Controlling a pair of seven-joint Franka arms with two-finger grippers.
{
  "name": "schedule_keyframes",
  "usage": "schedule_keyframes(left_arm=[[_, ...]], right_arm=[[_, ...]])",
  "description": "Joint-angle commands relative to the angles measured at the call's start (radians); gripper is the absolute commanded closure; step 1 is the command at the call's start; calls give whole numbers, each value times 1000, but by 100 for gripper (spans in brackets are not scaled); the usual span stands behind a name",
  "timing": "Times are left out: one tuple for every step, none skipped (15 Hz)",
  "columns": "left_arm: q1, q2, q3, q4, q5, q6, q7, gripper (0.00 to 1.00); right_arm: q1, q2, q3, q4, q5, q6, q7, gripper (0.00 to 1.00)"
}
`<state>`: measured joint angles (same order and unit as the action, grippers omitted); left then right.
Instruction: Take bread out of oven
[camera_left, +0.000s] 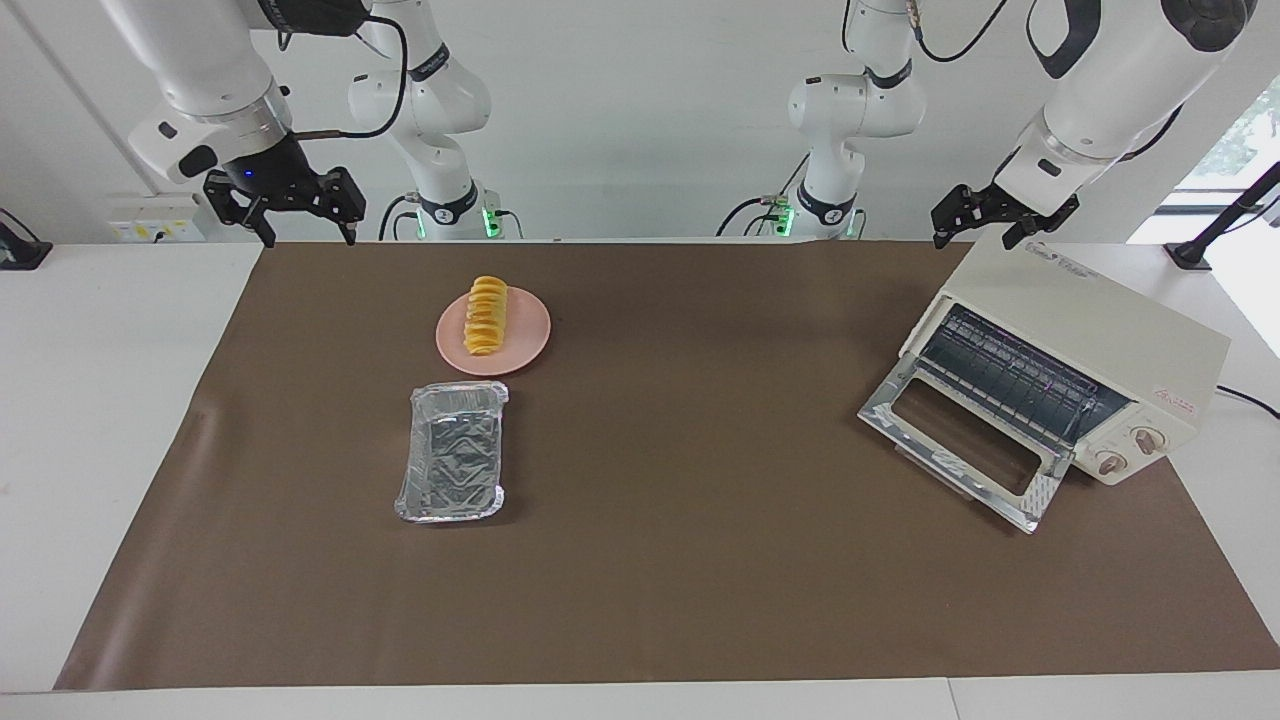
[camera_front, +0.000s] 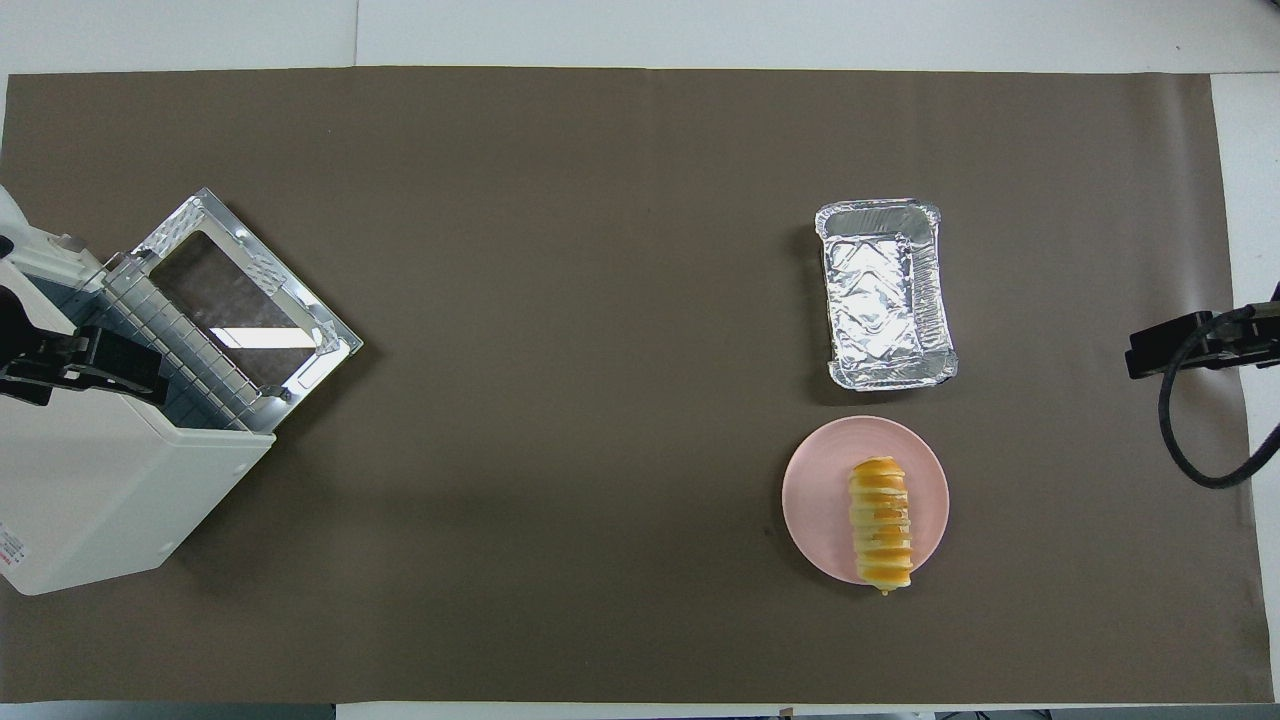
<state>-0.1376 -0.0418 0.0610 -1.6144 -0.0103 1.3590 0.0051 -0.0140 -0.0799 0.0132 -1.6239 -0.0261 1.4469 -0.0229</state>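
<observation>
The bread (camera_left: 486, 315) (camera_front: 880, 535), a ridged golden loaf, lies on a pink plate (camera_left: 530, 332) (camera_front: 810, 500) toward the right arm's end of the table. The cream oven (camera_left: 1090, 330) (camera_front: 100, 500) stands at the left arm's end with its glass door (camera_left: 960, 440) folded down; the wire rack (camera_left: 1010, 375) shows nothing on it. My right gripper (camera_left: 308, 238) (camera_front: 1160, 345) hangs open and holds nothing, over the middle of the mat's edge at the right arm's end. My left gripper (camera_left: 975, 240) (camera_front: 90, 362) is open above the oven's top.
A crinkled silver foil tray (camera_left: 452, 465) (camera_front: 885, 295) sits just farther from the robots than the plate. A brown mat (camera_left: 700, 500) covers the table. The oven's two knobs (camera_left: 1130, 450) face away from the robots.
</observation>
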Motion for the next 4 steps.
schedule_keyframes(left_arm=[[9,-7,-4,1,-7,-6,4,0],[10,-7,-4,1,-7,-6,4,0],[9,-7,-4,1,-8,-6,4,0],[10,-7,-4,1,-8,-6,4,0]], right_arm=[[-26,6,7,18,25,-22,17,0],[-26,6,7,18,23,-20,17,0],[-26,6,7,18,23,-20,18,0],[-26,6,7,18,22,-20,18,0]])
